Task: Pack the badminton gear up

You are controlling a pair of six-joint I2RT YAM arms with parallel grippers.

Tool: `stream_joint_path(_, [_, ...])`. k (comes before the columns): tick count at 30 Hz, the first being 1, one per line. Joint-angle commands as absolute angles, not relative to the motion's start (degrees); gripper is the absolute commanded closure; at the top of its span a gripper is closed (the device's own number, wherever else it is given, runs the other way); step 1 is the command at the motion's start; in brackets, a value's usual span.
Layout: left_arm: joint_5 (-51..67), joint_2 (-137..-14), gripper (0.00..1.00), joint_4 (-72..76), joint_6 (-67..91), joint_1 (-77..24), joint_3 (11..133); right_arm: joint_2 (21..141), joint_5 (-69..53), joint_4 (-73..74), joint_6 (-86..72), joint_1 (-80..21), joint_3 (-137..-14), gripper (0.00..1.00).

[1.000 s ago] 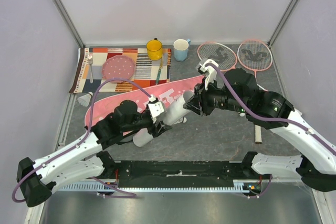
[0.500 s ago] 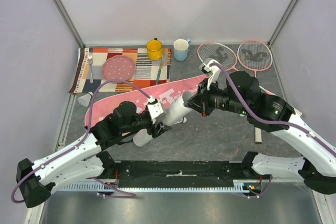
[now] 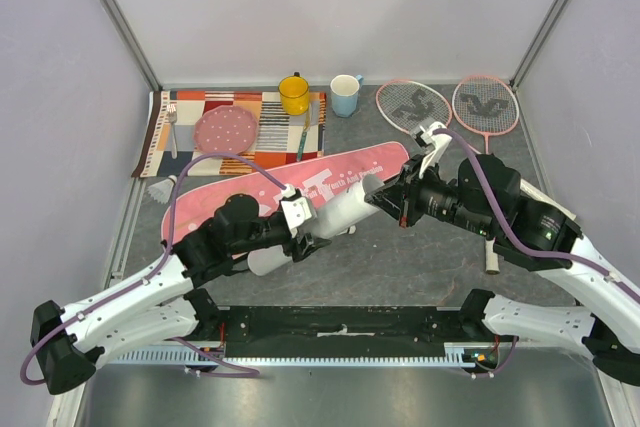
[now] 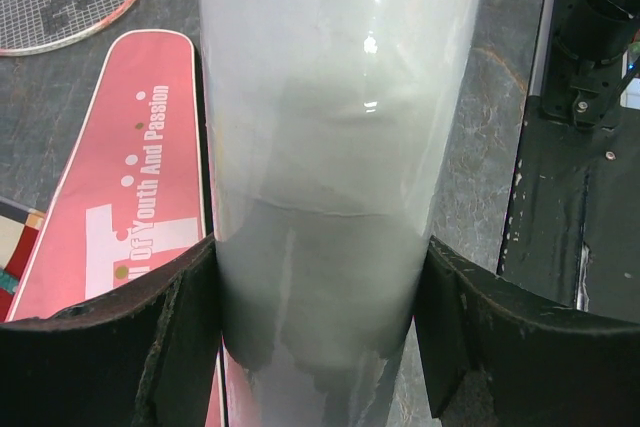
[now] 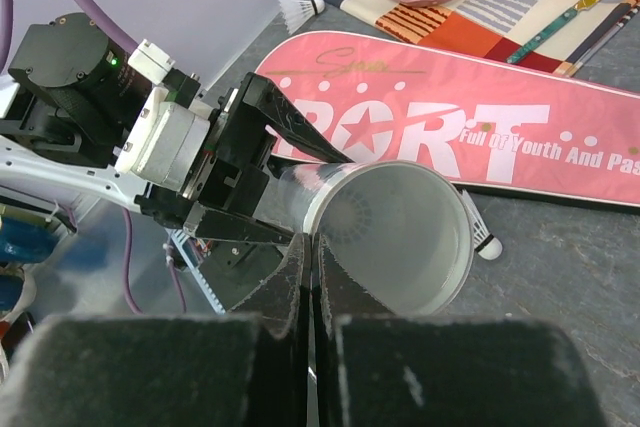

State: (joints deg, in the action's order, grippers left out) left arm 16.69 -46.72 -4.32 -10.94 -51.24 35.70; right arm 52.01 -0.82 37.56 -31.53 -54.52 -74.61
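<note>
Snugly in left end effector (image 4: 318, 299): tube (image 4: 320, 147)

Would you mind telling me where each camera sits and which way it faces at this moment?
Top external: above and behind the arm bases, looking down and forward over the table; both arms show.
Left wrist: on the left arm, looking along the white tube gripped by the left claw; its two dark fingers show.
Right wrist: on the right arm, facing back toward the left arm and into the tube's open mouth; the right claw shows closed at the rim.
Shared: both wrist views show the tube and the pink racket bag.
</note>
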Motion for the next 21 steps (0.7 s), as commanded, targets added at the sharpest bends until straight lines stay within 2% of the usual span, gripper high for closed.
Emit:
stream_joint_path(1, [13.97, -46.85, 0.71, -4.57, -12.48, -50.71, 35.60, 50.19, 1.67, 32.43, -33.66, -54.58, -75.85, 1.00])
stream_joint_path(5, [14.15, -47.37, 0.74, -4.74, -12.66, -50.80, 35.68, 50.80, 2.10, 32.78, -33.58, -54.49, -77.78, 1.00])
stream_joint_path(7, [13.98, -47.37, 0.78, -4.92, -12.57, -50.80, 35.68, 50.45, 3.25, 33.22, -33.13, -54.58, -78.66, 1.00])
stream_joint_path(18, [14.68, -47.20, 0.81, -4.83, -12.39, -50.98, 35.68, 48.43, 5.89, 33.40, -34.10, -54.58, -80.07, 1.00])
stream_joint_path(21, [14.85, -47.37, 0.84, -4.92, -12.39, -50.89, 35.77, 48.16, 4.84, 33.49, -34.71, -54.58, -80.86, 1.00])
